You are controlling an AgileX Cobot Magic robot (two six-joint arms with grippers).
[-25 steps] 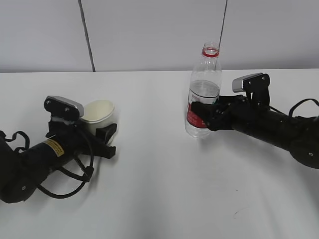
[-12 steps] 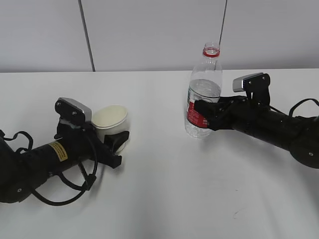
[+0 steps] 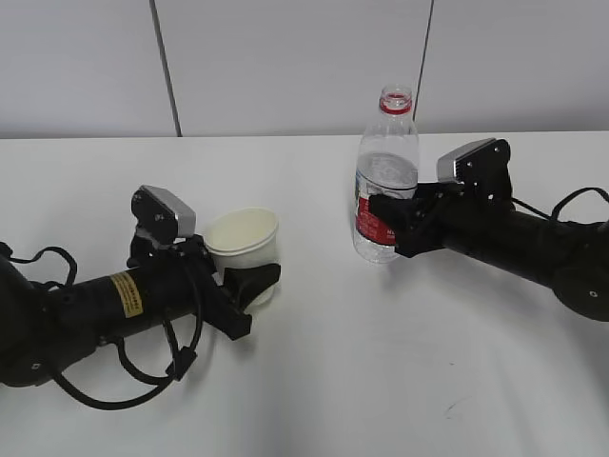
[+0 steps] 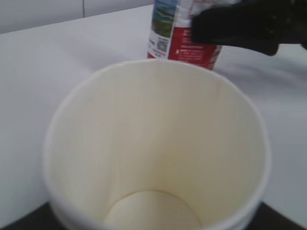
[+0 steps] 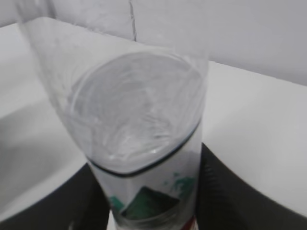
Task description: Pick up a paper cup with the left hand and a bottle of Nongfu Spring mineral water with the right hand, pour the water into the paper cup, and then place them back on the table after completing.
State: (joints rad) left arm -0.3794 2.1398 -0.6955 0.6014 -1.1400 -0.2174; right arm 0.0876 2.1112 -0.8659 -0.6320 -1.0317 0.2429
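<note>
My left gripper [image 3: 249,284], on the arm with the yellow sticker, is shut on a white paper cup [image 3: 245,243] and holds it upright, left of centre. In the left wrist view the cup [image 4: 158,143] fills the frame and its inside looks dry. My right gripper [image 3: 388,221] is shut on the Nongfu Spring bottle [image 3: 386,181], clear with a red label and no cap, held upright right of centre. The water [image 5: 136,103] surface shows inside the bottle in the right wrist view. The bottle's label [image 4: 184,33] also shows beyond the cup in the left wrist view.
The white table [image 3: 381,381] spreads all round. A pale wall with dark vertical seams [image 3: 164,67] stands behind. Black cables [image 3: 133,376] loop beside the left arm near the front left.
My left gripper has carried the cup to the right, toward the bottle, and raised it a little. My right gripper has closed on the bottle.
</note>
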